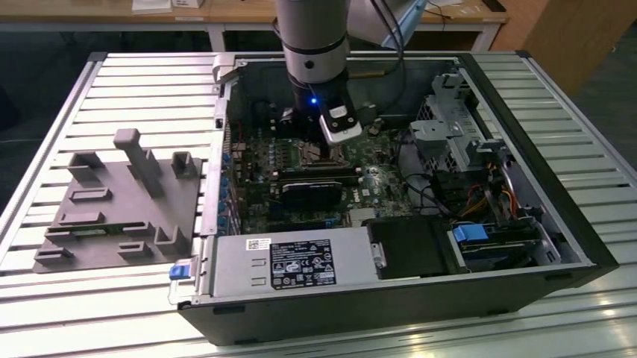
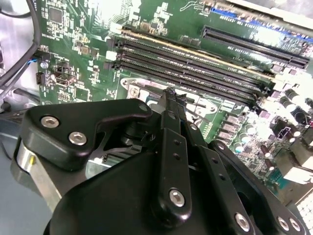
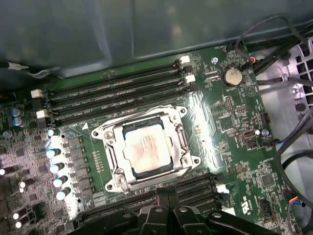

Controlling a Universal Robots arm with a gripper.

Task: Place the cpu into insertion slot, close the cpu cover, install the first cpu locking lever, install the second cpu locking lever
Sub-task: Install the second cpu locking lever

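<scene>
Slatted bench [image 1: 119, 82] carries an open computer case [image 1: 568, 224]; inside, the claw [image 3: 166, 196], closed on nothing, hangs near the cpu [image 3: 146, 149] framed by the lowered cpu cover [image 3: 179, 138].

Label [image 1: 301, 272] on power supply [image 1: 231, 274]: print illegible; no text readable.
</scene>
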